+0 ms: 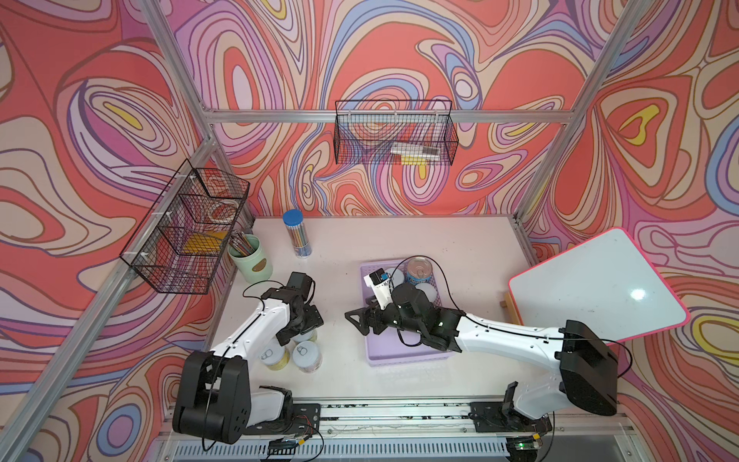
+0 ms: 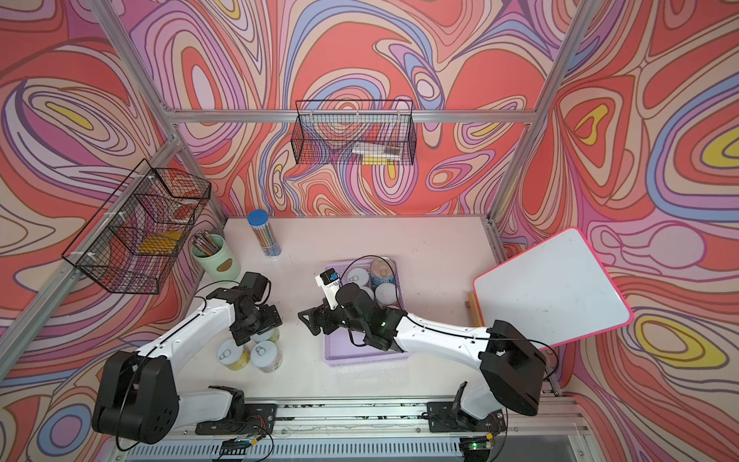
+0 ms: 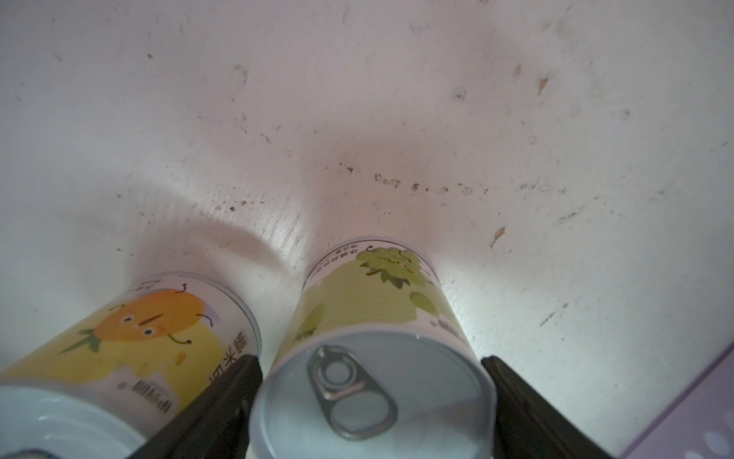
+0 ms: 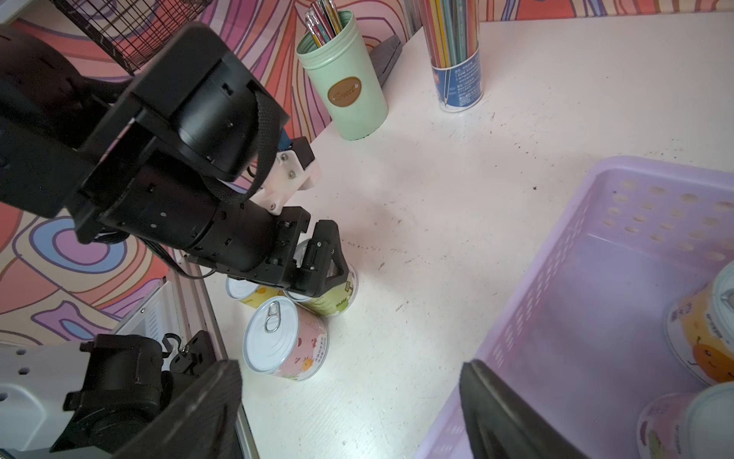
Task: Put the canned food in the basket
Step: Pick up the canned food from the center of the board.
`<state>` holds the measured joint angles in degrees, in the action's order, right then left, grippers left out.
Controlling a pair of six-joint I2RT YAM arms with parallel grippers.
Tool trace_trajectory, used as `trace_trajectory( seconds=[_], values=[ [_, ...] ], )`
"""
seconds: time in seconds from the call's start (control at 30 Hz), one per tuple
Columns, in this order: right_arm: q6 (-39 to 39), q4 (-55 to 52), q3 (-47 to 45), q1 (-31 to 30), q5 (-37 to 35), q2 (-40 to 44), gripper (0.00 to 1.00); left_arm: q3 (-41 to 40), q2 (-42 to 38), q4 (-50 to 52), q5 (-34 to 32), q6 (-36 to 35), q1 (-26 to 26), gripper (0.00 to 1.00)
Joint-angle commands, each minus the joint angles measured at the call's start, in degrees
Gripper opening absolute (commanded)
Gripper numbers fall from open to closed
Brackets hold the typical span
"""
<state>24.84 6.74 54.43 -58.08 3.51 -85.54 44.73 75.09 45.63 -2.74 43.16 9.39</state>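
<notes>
My left arm (image 1: 256, 324) and right arm (image 1: 508, 340) have white shells, black joints and thin black cables (a small green light (image 2: 383, 323) glows on the right one).

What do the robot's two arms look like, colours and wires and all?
Each has white shells on its long links, as on the left arm and right arm, joined by chunky black joints. A black braided cable and a white screwed-on bracket sit near the left one's tip. The jaws are flat, black and wedge-shaped.
</notes>
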Motion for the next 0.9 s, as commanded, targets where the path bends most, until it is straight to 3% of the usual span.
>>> trace_trajectory(
  seconds=[0.0, 0.63, 0.87],
  values=[
    [-0.62, -0.40, 1.46, 0.03, 0.45, -0.64, 0.87, -0.57, -0.43, -0.71, 0.80, 0.35, -0.42, 0.88],
    [-1.33, 7.04, -0.29, 0.05, 8.04, 0.37, 0.88, 0.01, -1.00, -0.63, 1.42, 0.10, -0.51, 0.73],
    [-1.20, 6.40, -0.38, 0.08, 6.90, 0.54, 0.88, 0.27, -1.08, -0.41, 1.17, -0.18, -0.51, 0.71]
  ],
)
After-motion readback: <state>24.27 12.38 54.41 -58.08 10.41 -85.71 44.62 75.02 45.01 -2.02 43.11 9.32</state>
